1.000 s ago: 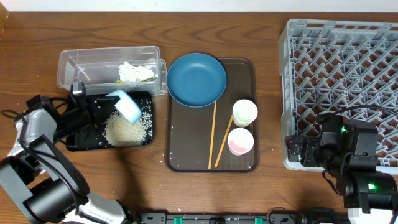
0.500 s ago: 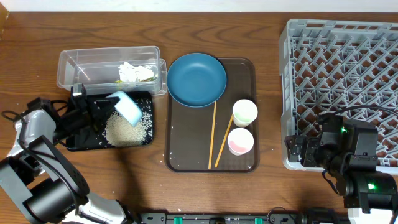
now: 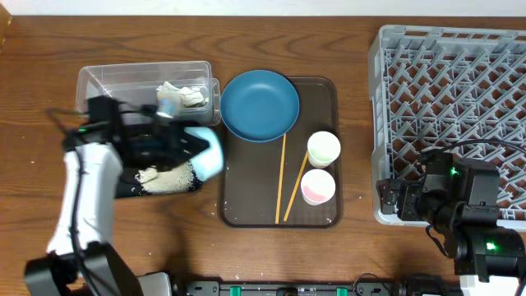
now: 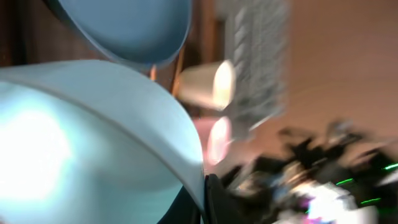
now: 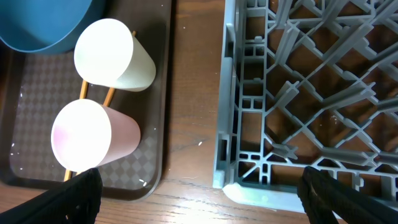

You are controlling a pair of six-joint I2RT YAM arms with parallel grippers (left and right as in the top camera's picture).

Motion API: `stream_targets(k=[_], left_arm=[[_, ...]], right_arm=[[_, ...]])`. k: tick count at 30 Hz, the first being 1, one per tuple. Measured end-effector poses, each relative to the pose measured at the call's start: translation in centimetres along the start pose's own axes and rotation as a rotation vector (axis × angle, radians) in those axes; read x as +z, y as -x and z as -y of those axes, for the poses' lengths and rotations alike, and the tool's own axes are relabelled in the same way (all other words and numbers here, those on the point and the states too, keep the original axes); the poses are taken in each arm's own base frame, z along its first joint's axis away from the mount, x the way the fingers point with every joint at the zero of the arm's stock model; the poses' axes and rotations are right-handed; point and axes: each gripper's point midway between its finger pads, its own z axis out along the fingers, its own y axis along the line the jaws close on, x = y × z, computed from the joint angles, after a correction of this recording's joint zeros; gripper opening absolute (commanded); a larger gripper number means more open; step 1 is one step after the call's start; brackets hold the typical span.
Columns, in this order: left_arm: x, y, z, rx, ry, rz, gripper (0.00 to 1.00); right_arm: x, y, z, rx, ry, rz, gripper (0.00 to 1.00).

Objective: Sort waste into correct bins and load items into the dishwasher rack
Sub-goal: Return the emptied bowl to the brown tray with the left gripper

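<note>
By black tray (image 3: 123,191), L gripper (image 3: 189,145) pinches bowl (image 3: 209,155); R gripper (image 5: 202,196) spread, idle. Next I move bowl to brown tray.

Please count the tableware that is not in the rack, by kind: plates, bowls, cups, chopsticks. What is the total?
Plates: 1, the dark blue plate
Bowls: 1, the light blue bowl
Cups: 2, the cream cup and the pink cup
Chopsticks: 2
Total: 6
</note>
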Motion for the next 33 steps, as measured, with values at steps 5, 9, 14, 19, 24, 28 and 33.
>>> stream_targets(k=[5, 9, 14, 19, 24, 28, 33], left_arm=[[4.8, -2.9, 0.2, 0.169, 0.181, -0.167, 0.06], [8.1, -4.7, 0.0, 0.274, 0.304, -0.25, 0.06], [11.3, -6.0, -1.0, 0.358, 0.438, -0.307, 0.06], [12.5, -6.1, -2.3, 0.375, 0.547, -0.306, 0.14], [12.5, -5.8, -2.7, 0.367, 0.578, -0.289, 0.52], [12.4, -6.2, -2.6, 0.347, 0.573, -0.3, 0.55], [12.1, -6.0, -0.2, 0.376, 0.493, -0.265, 0.55]], right_arm=[[0.0, 0.0, 0.0, 0.0, 0.0, 0.0, 0.99], [0.0, 0.0, 0.0, 0.0, 0.0, 0.0, 0.99], [0.0, 0.0, 0.0, 0.0, 0.0, 0.0, 0.99], [0.0, -0.1, 0.0, 0.001, 0.0, -0.004, 0.99], [0.0, -0.1, 0.0, 0.001, 0.0, -0.004, 0.99], [0.0, -0.1, 0.0, 0.001, 0.0, -0.004, 0.99], [0.0, -0.1, 0.0, 0.001, 0.0, -0.004, 0.99]])
